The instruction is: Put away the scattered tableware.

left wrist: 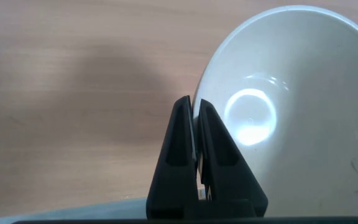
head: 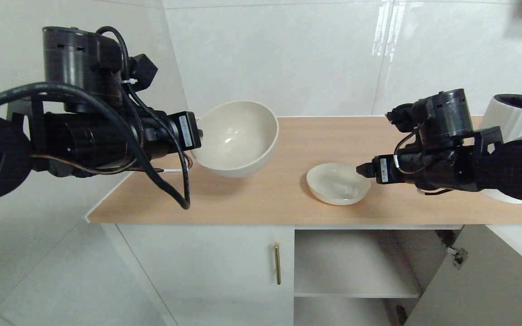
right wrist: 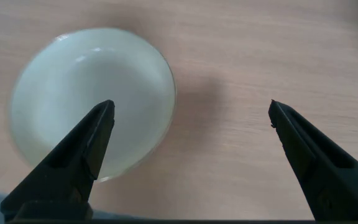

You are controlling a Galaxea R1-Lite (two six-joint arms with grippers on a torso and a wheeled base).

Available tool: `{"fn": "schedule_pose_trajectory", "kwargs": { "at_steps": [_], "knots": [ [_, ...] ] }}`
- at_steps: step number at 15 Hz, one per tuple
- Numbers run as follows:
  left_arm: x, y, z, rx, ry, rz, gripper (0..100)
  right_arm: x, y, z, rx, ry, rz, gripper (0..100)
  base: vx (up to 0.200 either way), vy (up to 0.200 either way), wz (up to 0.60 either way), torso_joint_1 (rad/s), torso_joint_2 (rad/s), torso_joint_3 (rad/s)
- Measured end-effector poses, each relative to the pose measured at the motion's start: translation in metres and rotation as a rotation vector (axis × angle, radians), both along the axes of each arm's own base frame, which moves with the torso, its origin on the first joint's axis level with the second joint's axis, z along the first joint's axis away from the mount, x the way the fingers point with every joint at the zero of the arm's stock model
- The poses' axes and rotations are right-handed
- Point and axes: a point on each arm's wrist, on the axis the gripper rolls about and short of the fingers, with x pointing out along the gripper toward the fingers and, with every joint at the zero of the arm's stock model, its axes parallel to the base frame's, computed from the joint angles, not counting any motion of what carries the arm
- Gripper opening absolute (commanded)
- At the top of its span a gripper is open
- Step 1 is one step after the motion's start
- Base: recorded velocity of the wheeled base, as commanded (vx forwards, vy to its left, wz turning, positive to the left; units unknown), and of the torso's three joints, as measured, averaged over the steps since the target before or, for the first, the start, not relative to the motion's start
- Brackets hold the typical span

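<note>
Your left gripper [left wrist: 194, 104] is pinched on the rim of the large bowl [head: 238, 136]. The head view shows it tilted above the worktop [head: 252, 199]. Your right gripper [right wrist: 191, 111], spread wide, hovers over the small dish [head: 338, 183] resting there.

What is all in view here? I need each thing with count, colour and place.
large bowl: 1, cream, tilted over the counter's left part
small bowl: 1, pale white, on the counter, right of centre
ribbed container: 1, white, counter's right end
counter: 1, light wood, across the view
cabinet: 1, white, under the counter, right door open
handle: 1, gold, on the shut left door
left gripper: 1, black, shut on the large bowl's rim
right gripper: 1, black, open over the small bowl's edge
</note>
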Motion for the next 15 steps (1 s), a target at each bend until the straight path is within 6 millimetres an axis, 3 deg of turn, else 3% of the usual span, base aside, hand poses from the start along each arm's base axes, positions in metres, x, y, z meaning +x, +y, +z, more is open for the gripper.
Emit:
{"fn": "schedule_pose_trajectory", "kwargs": {
  "at_steps": [8,9,15],
  "knots": [
    [-0.003,-0.003,-0.002,0.007,0.006,-0.016,0,0.023,0.011,-0.031,-0.011,0.071,-0.008,100,0.000,0.000,0.00,0.000,0.00,0.000],
    [-0.004,-0.003,-0.002,0.008,0.005,-0.016,0,0.024,0.011,-0.033,-0.011,0.074,-0.008,0,0.000,0.000,0.00,0.000,0.00,0.000],
    [-0.007,-0.005,-0.002,0.008,0.003,-0.024,0,0.031,0.015,-0.039,0.003,0.086,-0.010,0,0.000,0.000,0.00,0.000,0.00,0.000]
  ]
}}
